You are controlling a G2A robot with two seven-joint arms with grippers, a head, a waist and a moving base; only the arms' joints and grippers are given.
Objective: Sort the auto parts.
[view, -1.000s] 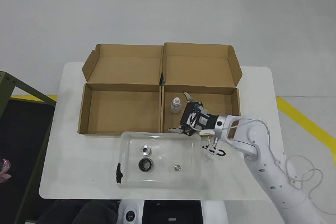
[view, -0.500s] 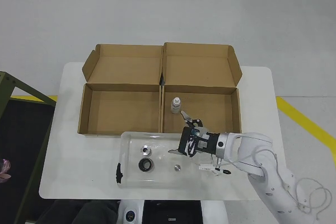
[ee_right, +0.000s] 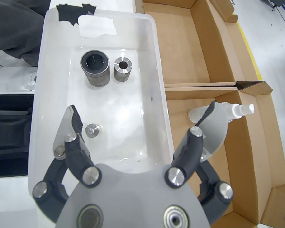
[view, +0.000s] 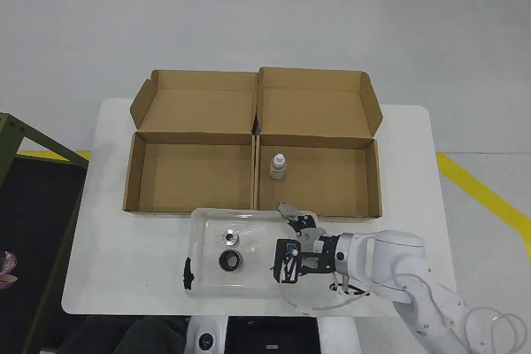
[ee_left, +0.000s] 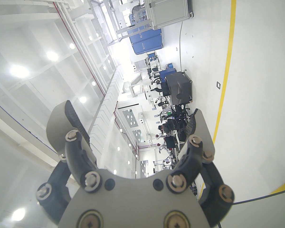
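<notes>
A clear plastic bin (view: pixel 197 232) at the table's near edge holds three metal parts: a large dark-bored sleeve (view: pixel 231 261) (ee_right: pixel 94 68), a smaller steel collet (view: pixel 229 237) (ee_right: pixel 122 68) and a small steel plug (ee_right: pixel 93 129). My right gripper (view: pixel 286 241) (ee_right: pixel 142 112) hangs open over the bin's right half. One fingertip is next to the plug, the other is out over the bin's far rim. A white spray bottle (view: pixel 280 165) (ee_right: pixel 237 109) stands in the right cardboard box (view: pixel 336 186). My left gripper (ee_left: pixel 131 113) is open and empty, pointing up into the hall.
Two open cardboard boxes sit side by side behind the bin; the left box (view: pixel 190 177) holds nothing. Black tape (ee_right: pixel 73 12) sticks to the bin's left end. A dark frame (view: pixel 9 177) stands left of the table.
My right gripper has come back from over the right box, crossed the bin's far rim and now sits over the bin near the small plug. It stayed open.
</notes>
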